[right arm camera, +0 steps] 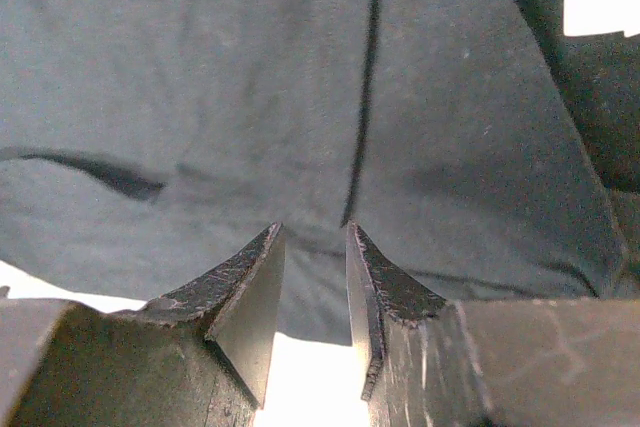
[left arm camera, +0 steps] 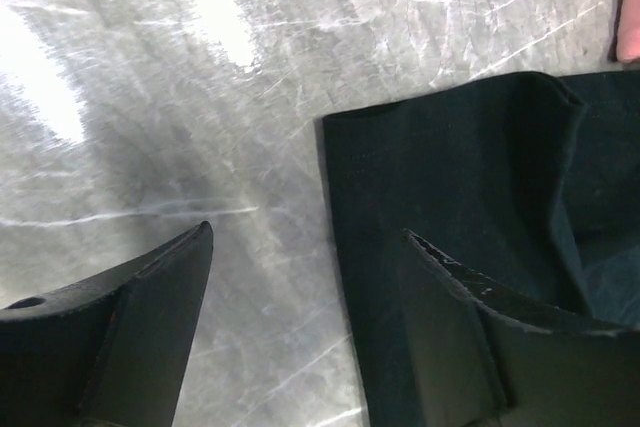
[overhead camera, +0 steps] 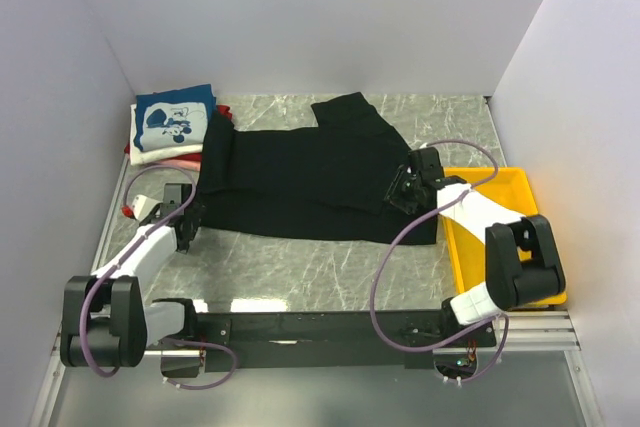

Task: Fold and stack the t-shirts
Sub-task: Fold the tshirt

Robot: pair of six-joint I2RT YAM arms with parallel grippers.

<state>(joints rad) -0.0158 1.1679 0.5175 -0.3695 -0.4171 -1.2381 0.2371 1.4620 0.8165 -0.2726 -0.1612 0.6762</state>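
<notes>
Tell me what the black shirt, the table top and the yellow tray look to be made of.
Black shirt: soft knit cloth, matt; it creases and shows a fine weave. Table top: hard, polished, marble-patterned, with glare streaks; stone or laminate, unclear. Yellow tray: likely moulded plastic, smooth and even-coloured.

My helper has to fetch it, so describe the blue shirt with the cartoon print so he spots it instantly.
Look to the far left corner of the grey marbled table, beside the large black cloth t-shirt. There sits a small folded pile; the blue cloth t-shirt lies on top, the only one bearing a white cartoon print.
</notes>
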